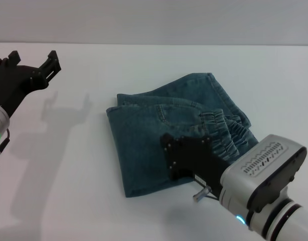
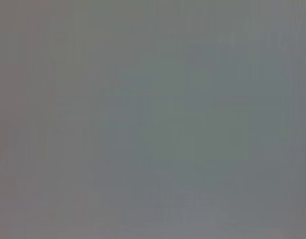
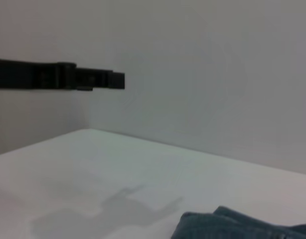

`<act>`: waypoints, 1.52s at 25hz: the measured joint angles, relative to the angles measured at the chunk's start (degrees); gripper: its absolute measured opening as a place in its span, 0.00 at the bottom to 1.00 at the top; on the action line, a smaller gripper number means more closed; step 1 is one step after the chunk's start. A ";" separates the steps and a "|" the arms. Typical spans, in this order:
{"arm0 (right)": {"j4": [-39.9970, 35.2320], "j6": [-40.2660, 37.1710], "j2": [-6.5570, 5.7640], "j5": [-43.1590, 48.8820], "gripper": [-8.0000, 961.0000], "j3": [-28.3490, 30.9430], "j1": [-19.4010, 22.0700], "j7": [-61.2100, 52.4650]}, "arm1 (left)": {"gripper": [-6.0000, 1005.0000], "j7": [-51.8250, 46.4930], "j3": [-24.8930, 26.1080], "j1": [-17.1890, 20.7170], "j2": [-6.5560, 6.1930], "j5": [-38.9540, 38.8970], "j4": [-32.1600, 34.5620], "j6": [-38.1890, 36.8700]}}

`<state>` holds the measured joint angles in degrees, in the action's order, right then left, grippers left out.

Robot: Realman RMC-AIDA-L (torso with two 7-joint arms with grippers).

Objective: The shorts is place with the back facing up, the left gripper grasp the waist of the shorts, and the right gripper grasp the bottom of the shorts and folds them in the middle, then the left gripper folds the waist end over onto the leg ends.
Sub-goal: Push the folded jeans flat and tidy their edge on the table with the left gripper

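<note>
The blue-green denim shorts [image 1: 159, 130] lie folded in a compact pile at the middle of the white table [image 1: 68, 165]. Their ruched waistband [image 1: 229, 133] lies on top at the right side of the pile. My right gripper [image 1: 186, 153] hovers low over the pile's near right part, just beside the waistband, and its black body hides its fingers. My left gripper [image 1: 33, 57] is raised at the far left, well away from the shorts, open and holding nothing. The right wrist view shows a corner of the shorts [image 3: 242, 226] and the left gripper's black finger [image 3: 58, 79] farther off.
The left arm's shadow [image 1: 63, 113] falls on the bare tabletop left of the shorts. A pale wall [image 1: 154, 20] stands behind the table's far edge. The left wrist view is a flat grey field with nothing to make out.
</note>
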<state>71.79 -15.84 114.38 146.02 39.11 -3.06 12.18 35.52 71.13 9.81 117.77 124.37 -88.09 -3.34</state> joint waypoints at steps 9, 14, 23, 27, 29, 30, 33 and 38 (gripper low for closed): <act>-1.31 0.00 0.75 0.76 0.01 -1.15 0.61 0.98 | 0.84 -0.11 0.16 -1.36 0.00 -0.25 1.18 0.24; -2.36 0.04 0.88 0.63 0.01 -1.56 0.75 0.85 | 0.84 -0.15 0.25 -2.23 0.00 -0.31 1.83 0.37; -8.98 -0.95 3.46 0.42 0.01 -0.89 -1.97 0.73 | 0.84 -0.26 0.24 -3.42 0.03 -0.36 2.52 0.52; -11.92 -1.45 4.23 0.26 0.01 -0.40 -4.25 0.70 | 0.84 -0.27 0.20 -3.61 0.06 -0.38 2.52 0.53; -12.96 -1.95 4.40 0.20 0.01 0.02 -5.26 0.69 | 0.84 -0.28 0.08 -3.77 0.07 -0.42 2.58 0.53; -13.51 -2.37 4.45 0.19 0.01 0.40 -5.74 0.62 | 0.84 -0.28 -0.04 -3.91 0.08 -0.45 2.76 0.53; -15.25 -3.69 4.56 0.16 0.01 1.42 -7.27 -0.20 | 0.84 -0.28 -0.22 -4.15 0.09 -0.45 3.03 0.53; -18.91 -6.43 4.68 0.07 0.01 2.47 -9.83 -1.74 | 0.84 -0.28 -0.29 -4.24 0.09 -0.45 3.11 0.53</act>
<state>52.87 -22.27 119.06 146.09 41.57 -12.89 10.45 35.24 70.84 5.57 117.86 123.92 -84.98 -2.81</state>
